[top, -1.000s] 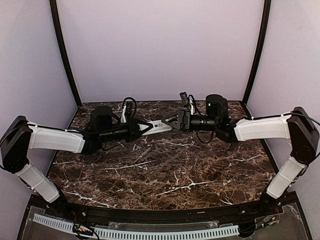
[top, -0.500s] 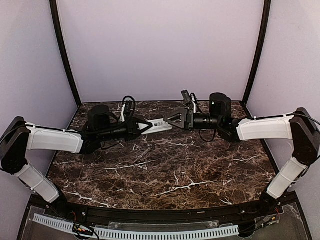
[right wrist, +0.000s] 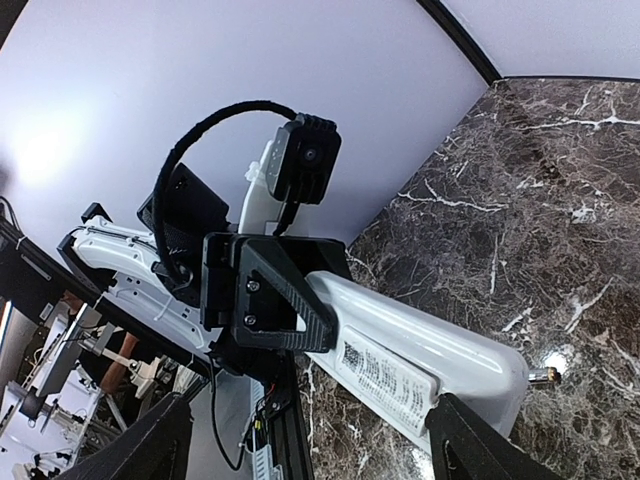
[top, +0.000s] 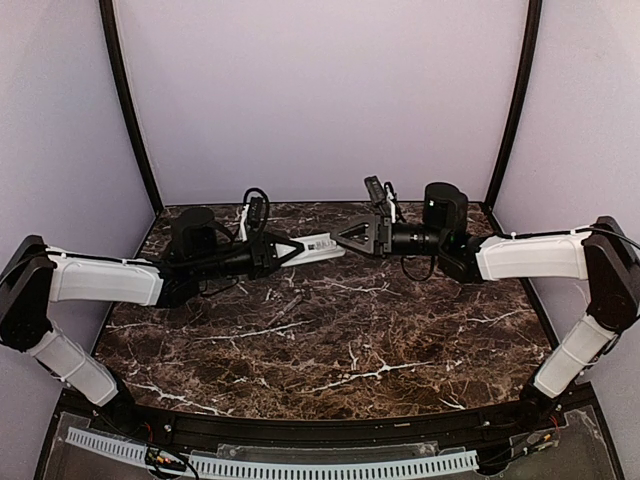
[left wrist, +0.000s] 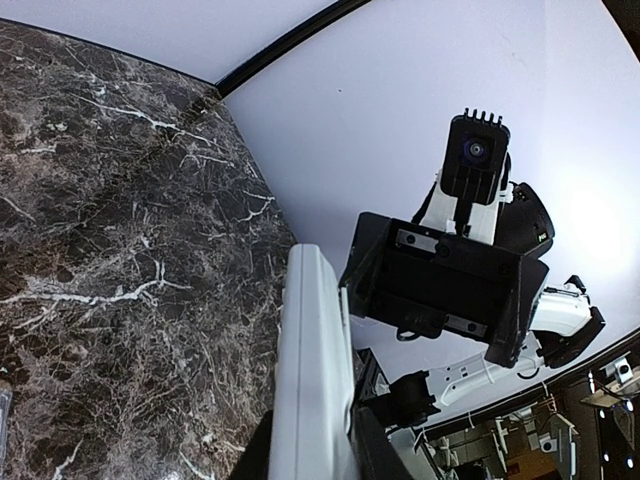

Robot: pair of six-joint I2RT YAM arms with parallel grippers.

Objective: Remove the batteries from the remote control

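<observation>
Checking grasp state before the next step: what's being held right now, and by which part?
The left gripper clamps the remote control by one end, the other end free. The right gripper is open, holding nothing.

You had one printed sticker (right wrist: 385, 378) to go by, on the white remote control (right wrist: 430, 345): several rows of small dark print, too fine to read. No other writing in your views was legible.

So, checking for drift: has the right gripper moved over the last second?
Yes. The right gripper has risen a little and shifted slightly to the right.
</observation>
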